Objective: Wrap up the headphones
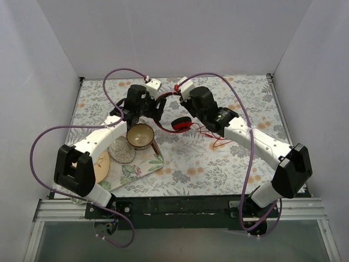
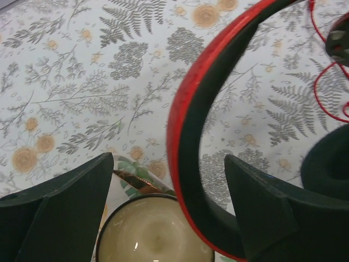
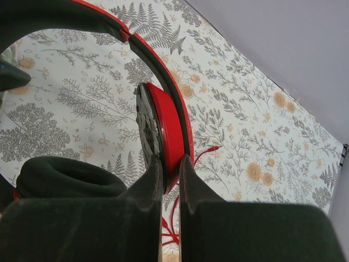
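Right wrist view is showing the right hand (image 3: pixel 172 164) pinching shut on one ear cup (image 3: pixel 166 125) of the headphones (image 1: pixel 181 124), raised just beyond the bowl (image 2: pixel 150 229), while the left hand (image 2: pixel 168 161) is gaping wide around the headband (image 2: pixel 182 136), gripping nothing, so a slip is likely threatening the bowl.

The ear cups of the headphones (image 3: pixel 166 128) are smooth, glossy red plastic; the lining of the headband (image 2: pixel 191 142) and the ear pad (image 3: pixel 65 177) look matt black and soft. The printed tablecloth (image 2: pixel 82 82) is matt, and the bowl (image 2: pixel 150 234) shows a shiny glaze.
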Robot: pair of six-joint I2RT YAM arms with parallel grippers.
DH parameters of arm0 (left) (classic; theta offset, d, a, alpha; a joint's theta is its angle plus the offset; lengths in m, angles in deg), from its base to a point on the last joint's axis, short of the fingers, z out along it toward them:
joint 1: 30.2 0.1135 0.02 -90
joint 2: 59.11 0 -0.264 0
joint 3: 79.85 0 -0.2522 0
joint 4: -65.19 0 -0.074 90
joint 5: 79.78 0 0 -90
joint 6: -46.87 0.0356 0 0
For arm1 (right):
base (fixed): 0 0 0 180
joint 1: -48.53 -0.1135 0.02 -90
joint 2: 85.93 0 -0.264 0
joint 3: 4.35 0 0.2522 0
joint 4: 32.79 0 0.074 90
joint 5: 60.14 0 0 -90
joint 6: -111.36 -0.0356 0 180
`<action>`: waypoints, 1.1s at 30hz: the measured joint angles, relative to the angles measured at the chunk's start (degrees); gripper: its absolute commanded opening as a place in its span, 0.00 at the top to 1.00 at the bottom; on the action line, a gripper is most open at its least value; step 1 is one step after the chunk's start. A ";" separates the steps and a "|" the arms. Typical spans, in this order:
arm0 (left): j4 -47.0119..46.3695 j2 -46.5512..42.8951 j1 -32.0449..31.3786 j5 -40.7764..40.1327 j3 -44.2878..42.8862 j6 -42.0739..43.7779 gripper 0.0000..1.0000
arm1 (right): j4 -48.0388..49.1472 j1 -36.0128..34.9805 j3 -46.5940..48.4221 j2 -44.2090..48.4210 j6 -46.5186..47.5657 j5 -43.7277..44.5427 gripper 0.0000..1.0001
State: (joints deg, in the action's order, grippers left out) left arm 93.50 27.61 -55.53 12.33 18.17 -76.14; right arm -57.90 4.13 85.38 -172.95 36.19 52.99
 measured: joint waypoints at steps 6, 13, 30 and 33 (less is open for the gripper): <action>-0.83 0.52 0.07 -4.42 0.15 0.50 0.50 | 0.90 -0.02 0.00 0.00 0.00 0.76 0.99; 0.11 0.52 0.26 0.79 0.28 -0.02 1.00 | 1.14 -0.07 0.00 0.33 0.48 0.79 0.97; 11.85 1.25 9.53 16.52 -13.88 -6.95 1.00 | 22.16 -0.09 -22.43 29.62 4.00 -25.11 0.06; 12.09 0.94 11.47 16.46 -17.09 -8.48 1.00 | 28.63 -0.11 -28.92 33.18 5.01 -28.79 0.06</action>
State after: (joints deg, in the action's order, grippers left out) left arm 105.59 28.55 -44.05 28.79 1.07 -84.62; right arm -29.27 4.02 56.46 -139.77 41.20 24.21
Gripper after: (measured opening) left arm 0.079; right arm 0.935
